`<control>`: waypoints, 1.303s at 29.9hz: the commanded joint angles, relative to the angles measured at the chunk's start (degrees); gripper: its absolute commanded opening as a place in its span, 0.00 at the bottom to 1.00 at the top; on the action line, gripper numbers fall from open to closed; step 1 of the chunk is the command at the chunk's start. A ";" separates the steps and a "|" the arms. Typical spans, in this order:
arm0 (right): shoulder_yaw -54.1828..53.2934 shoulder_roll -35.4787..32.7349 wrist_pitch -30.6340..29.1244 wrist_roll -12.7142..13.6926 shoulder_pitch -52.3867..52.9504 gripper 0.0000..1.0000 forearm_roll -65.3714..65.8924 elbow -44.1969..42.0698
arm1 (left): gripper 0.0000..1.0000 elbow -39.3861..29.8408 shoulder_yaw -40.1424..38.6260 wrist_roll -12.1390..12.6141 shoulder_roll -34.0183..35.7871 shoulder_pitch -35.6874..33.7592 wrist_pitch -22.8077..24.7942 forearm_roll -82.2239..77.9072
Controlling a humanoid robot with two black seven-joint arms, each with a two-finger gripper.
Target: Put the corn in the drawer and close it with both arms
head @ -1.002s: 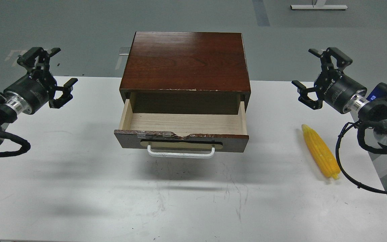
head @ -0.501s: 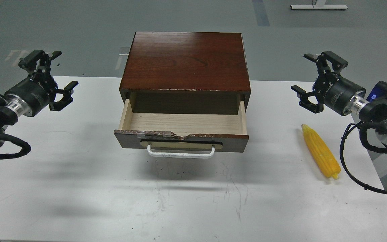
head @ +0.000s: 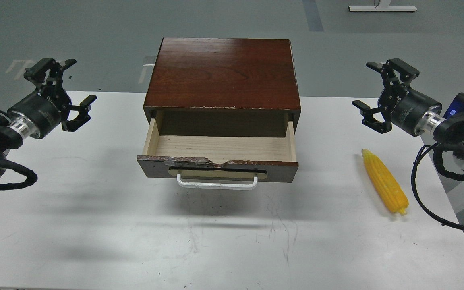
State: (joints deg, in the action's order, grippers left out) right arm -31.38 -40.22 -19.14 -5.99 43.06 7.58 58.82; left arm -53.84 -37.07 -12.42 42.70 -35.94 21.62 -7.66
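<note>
1. White and scuffed, the counter (head: 95, 225) carries everything; its near half is bare.
2. Nearest of the task's things is the corn (head: 384, 186) — it lies flat on the counter toward the right edge, well to the right of the drawer. Its long axis runs near-to-far with a slight slant: the blunt end points toward me and to the right, the tapered tip away and to the left.
3. Further back at centre, the drawer (head: 220, 159) stands pulled out, its pale wood floor holding nothing, its white handle (head: 216, 183) facing me.
4. Beyond the corn's tip hangs the right end effector (head: 377, 90), fingers spread apart and holding nothing. The corn lies below it and nearer to me — I judge this arm the one to take it, coming down across the cob's width.
5. Across the counter, the left end effector (head: 70, 89) hovers with fingers likewise apart and holding nothing, well away from the corn, with the drawer between them.
</note>
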 commanded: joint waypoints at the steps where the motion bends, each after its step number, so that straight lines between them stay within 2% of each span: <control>1: 0.18 -0.82 -0.11 0.28 0.19 1.00 0.41 0.94 | 0.98 -0.12 -0.02 0.03 0.36 0.08 0.17 -0.07; 3: 2.27 -3.79 -0.20 2.47 0.45 0.99 7.65 3.65 | 0.98 -0.12 0.07 -0.06 0.80 0.25 0.17 -0.07; 11: 8.96 -13.46 -0.64 2.83 8.88 1.00 55.64 10.77 | 0.98 -0.21 -0.11 -0.41 0.63 2.27 0.00 0.02; 14: 11.68 -16.81 -0.64 2.83 9.50 1.00 64.44 14.72 | 0.98 -0.21 -0.19 -0.41 0.63 2.54 -0.09 0.02; 17: 15.54 -17.44 -0.64 3.00 8.98 0.99 69.75 17.12 | 0.98 -0.21 -0.28 -0.41 1.15 2.54 0.00 0.02; 24: 24.34 -16.82 -0.46 3.27 8.45 0.97 72.91 16.24 | 0.98 -0.21 -0.28 -0.41 1.33 3.42 -0.09 0.02; 32: 26.28 -14.54 -0.37 3.27 8.01 0.96 78.80 13.08 | 0.98 -0.21 -0.28 -0.41 1.51 4.47 0.00 0.02; 39: 28.21 -12.61 -0.02 3.01 6.87 0.91 81.80 12.11 | 0.98 -0.21 -0.37 -0.41 2.03 4.47 0.00 0.02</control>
State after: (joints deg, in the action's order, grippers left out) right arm -3.87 -53.77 -19.34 -2.95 50.72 89.02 71.23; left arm -54.06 -37.41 -12.85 44.62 -31.47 21.61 -7.63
